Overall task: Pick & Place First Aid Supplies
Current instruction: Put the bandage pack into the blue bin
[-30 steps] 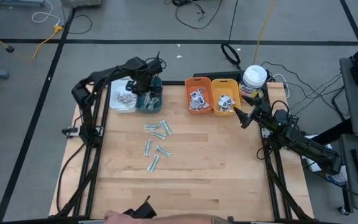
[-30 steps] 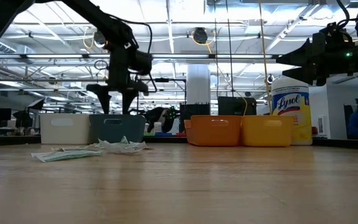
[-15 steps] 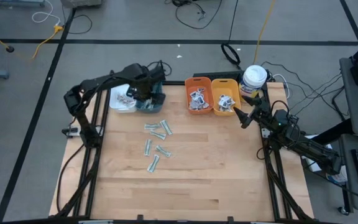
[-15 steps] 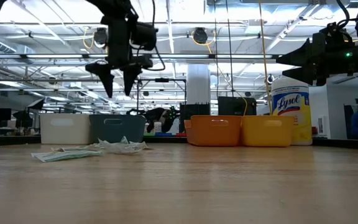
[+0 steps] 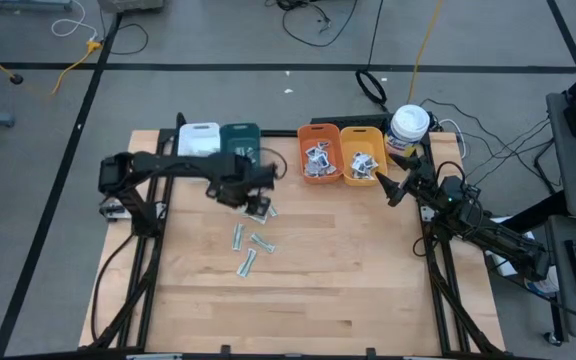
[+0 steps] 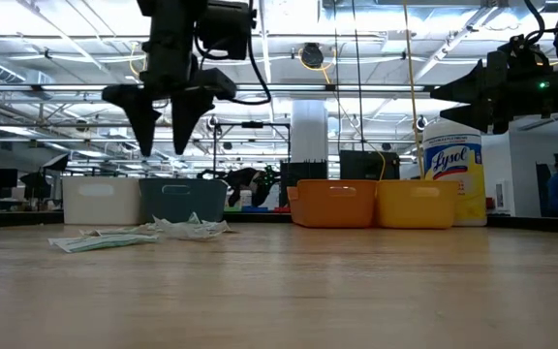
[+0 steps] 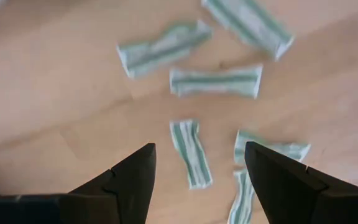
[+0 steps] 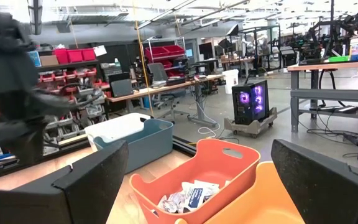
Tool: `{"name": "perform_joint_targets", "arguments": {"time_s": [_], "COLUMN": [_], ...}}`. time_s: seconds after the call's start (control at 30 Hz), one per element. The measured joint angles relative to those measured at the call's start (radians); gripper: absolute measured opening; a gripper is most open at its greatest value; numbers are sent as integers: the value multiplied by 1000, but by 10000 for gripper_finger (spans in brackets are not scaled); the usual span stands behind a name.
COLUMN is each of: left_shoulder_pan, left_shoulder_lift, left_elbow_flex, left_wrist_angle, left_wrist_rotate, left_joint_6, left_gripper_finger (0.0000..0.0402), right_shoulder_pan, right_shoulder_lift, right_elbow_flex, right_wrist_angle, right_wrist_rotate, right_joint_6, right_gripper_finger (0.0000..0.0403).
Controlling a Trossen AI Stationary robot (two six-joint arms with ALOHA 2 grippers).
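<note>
Left hand (image 5: 258, 190) hanging in the air over the loose pile, fingers (image 7: 129, 180) spread apart with nothing between them. In the low view same hand (image 6: 161, 136) sits upper left of the frame, pointing down, well above the counter (image 5: 318, 280).

Right under it, the pale-green strips (image 5: 253, 225) scattered left of centre on the wood, a handful lying at odd angles, a couple touching or overlapping. Wrist view looks straight down on the strips (image 7: 216, 81), all flat on the boards.

Further out, toward the top of the high view, a white bin (image 5: 199, 137) and a teal bin (image 5: 240, 138) side by side, then an orange bin (image 5: 319, 135) and a yellow-orange bin (image 5: 361, 135) to the right of centre, both with white printed packets (image 5: 318, 160) inside. White canister with yellow label (image 5: 408, 126) just right of those.

Right hand (image 5: 383, 185) parked near the right edge of the counter, just beside the yellow-orange bin, fingers (image 8: 92, 180) wide apart and holding nothing. Its wrist view looks past more packets (image 8: 185, 198) in the orange bin.
</note>
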Motion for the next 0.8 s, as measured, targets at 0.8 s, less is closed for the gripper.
{"name": "perform_joint_targets", "arguments": {"time_s": [0.8], "left_shoulder_pan": [-341], "left_shoulder_lift": [0], "left_elbow_flex": [-185], "left_wrist_angle": [169], "left_wrist_rotate": [29], "left_joint_6": [-367], "left_gripper_finger": [253], "right_shoulder_pan": [0], "right_shoulder_lift": [0], "right_elbow_flex": [0], "right_wrist_angle": [0], "right_wrist_rotate": [0], "right_joint_6": [0], "right_gripper_finger": [392]}}
